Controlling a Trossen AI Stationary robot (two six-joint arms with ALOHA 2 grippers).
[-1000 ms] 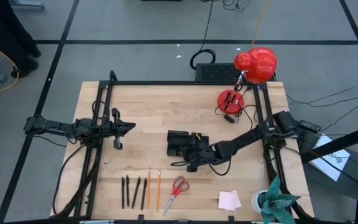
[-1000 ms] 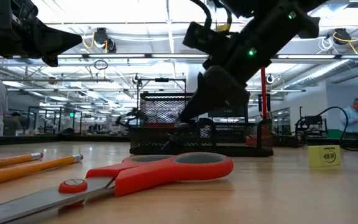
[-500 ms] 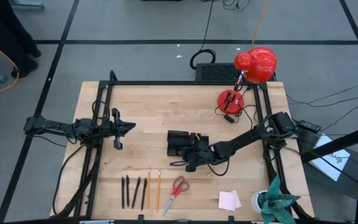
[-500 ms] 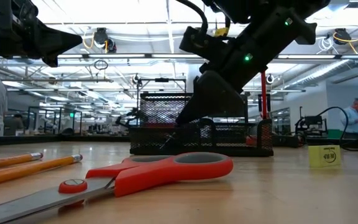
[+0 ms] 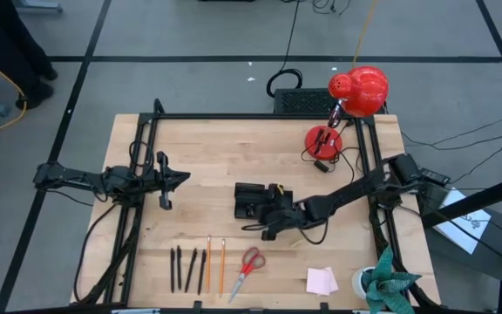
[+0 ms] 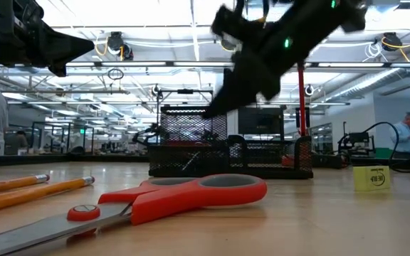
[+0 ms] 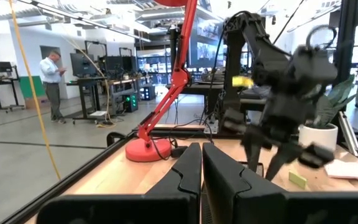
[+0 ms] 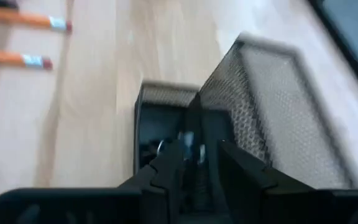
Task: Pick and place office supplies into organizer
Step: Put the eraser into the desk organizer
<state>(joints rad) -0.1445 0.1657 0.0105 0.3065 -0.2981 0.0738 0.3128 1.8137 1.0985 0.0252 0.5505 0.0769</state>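
The black mesh organizer (image 5: 249,199) stands mid-table, also seen in the low view (image 6: 191,149). My right gripper (image 5: 267,220) hangs just above its near right part with its fingers open (image 8: 199,163) and nothing between them. Something small and shiny (image 8: 189,142) lies in the compartment below. Black pens (image 5: 181,269), orange pencils (image 5: 214,263), red-handled scissors (image 5: 249,264) and a pink sticky-note pad (image 5: 322,280) lie along the near edge. A small yellow piece (image 6: 371,178) sits right of the organizer. My left gripper (image 5: 179,179) waits shut at the left, clear of the table.
A red desk lamp stands at the far right, base (image 5: 323,139) on the table and head (image 5: 360,90) above it. A green plant (image 5: 392,290) in a white pot sits at the near right corner. People stand in the room behind.
My right gripper has risen from the organizer's low front compartments and now hangs clear above its top edge. The organizer and the supplies on the table have stayed where they were.
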